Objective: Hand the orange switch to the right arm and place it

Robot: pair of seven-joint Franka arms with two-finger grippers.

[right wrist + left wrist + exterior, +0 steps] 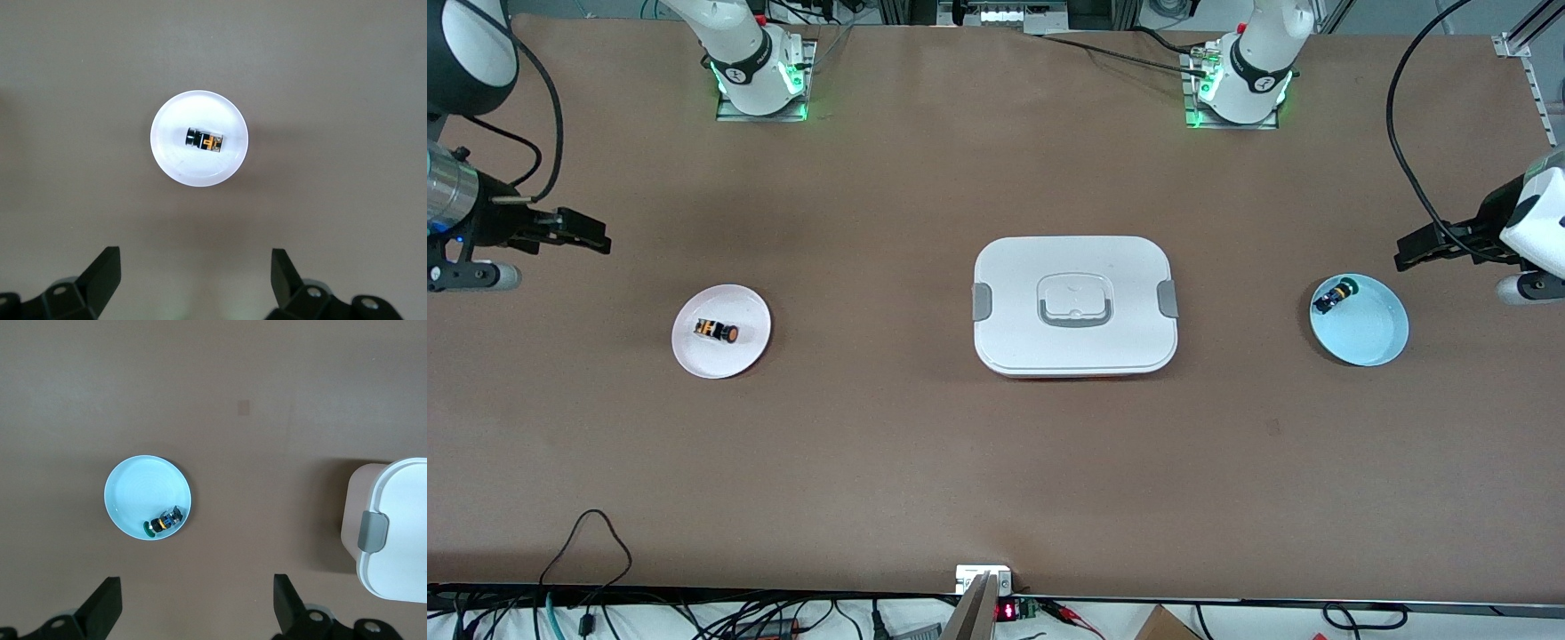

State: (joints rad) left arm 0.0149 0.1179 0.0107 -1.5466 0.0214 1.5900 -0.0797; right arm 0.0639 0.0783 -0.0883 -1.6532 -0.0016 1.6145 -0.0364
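1. The right gripper (600, 238) hangs over the worktop (871, 462) at the right arm's end, beside the white plate (745, 309). In the right wrist view its fingers (107, 270) stand wide apart with nothing between them.
2. The orange switch (717, 332) lies on its side in the middle of that white plate, apart from both grippers.
3. A white lidded box (1014, 284) sits mid-worktop, closed, between the two plates.
4. A pale blue plate (1374, 342) at the left arm's end carries a green-capped switch (1336, 295) against its rim.
5. The left gripper (1403, 258) hovers beside the blue plate; its fingers (107, 600) are also spread wide and hold nothing.
6. Step in hand, as I judge it: the orange switch already rests at the right arm's end, so the handover and placing look finished, with the left arm waiting clear and the right arm still moving.
7. Next move: probably none. If the switch had to be picked up again, the right gripper would need to centre over the white plate and close across the switch's narrow body.
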